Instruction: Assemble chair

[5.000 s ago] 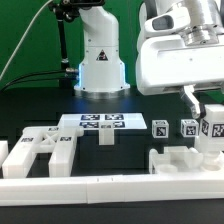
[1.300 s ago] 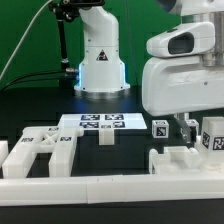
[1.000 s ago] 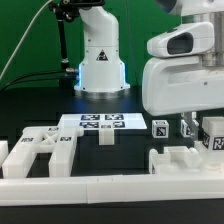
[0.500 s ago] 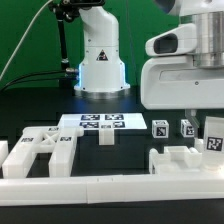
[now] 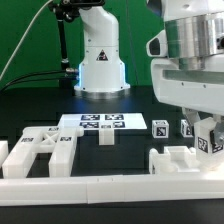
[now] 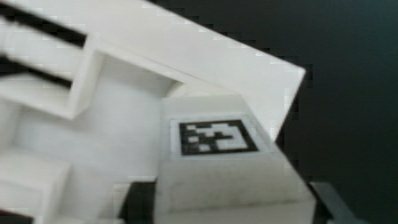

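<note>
My gripper hangs at the exterior view's right, shut on a white square chair leg whose tag faces the camera, slightly tilted. In the wrist view the leg fills the space between my two dark fingers, and my gripper holds it with its lower end in a white slotted chair part. That blocky part lies on the table under the leg. Another chair part with bars lies at the exterior view's left. Two small tagged cubes stand behind the right part.
The marker board lies mid-table with a small white block in front of it. A low white rim wall runs along the front. The robot base stands behind.
My wrist has turned and tilted, and the arm body has moved down. The held leg stays at the right, now slightly tilted. The other parts have not moved.
</note>
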